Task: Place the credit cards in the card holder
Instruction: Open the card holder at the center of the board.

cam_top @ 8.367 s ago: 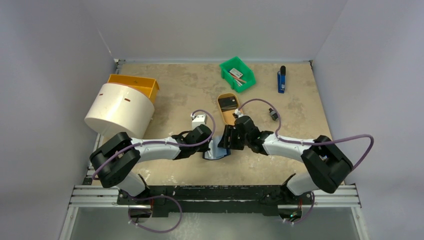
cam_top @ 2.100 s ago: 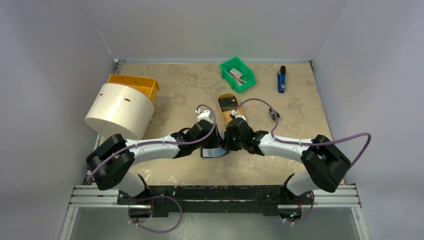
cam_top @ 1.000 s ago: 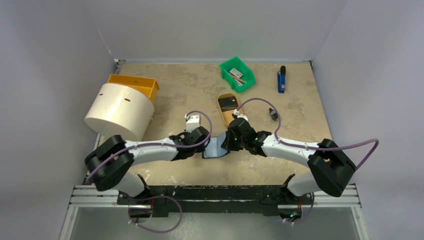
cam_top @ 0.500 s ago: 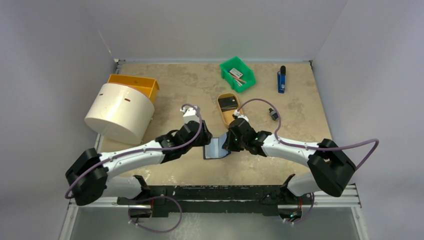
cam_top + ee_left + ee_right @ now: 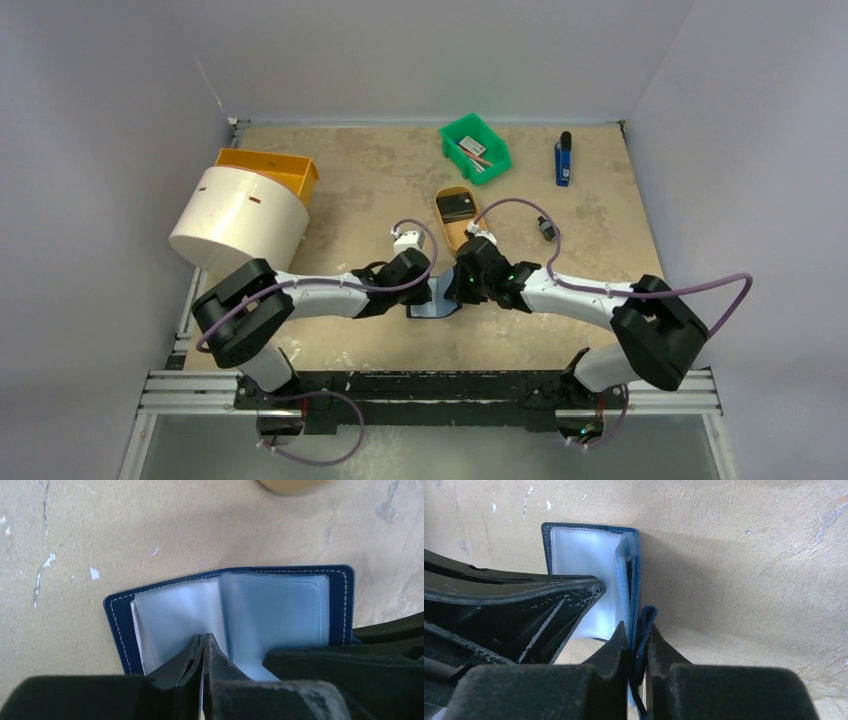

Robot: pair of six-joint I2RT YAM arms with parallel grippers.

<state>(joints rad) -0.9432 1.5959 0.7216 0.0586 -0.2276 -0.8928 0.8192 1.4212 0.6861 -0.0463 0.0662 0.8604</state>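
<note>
Both arms reach low and inward over the counter, wrists nearly meeting. Between them lies the open card holder. The left fingers are pressed together on a clear sleeve, and the right fingers pinch its right cover and tab. Half a second earlier the left wrist sat farther left, its elbow swung wider.
</note>
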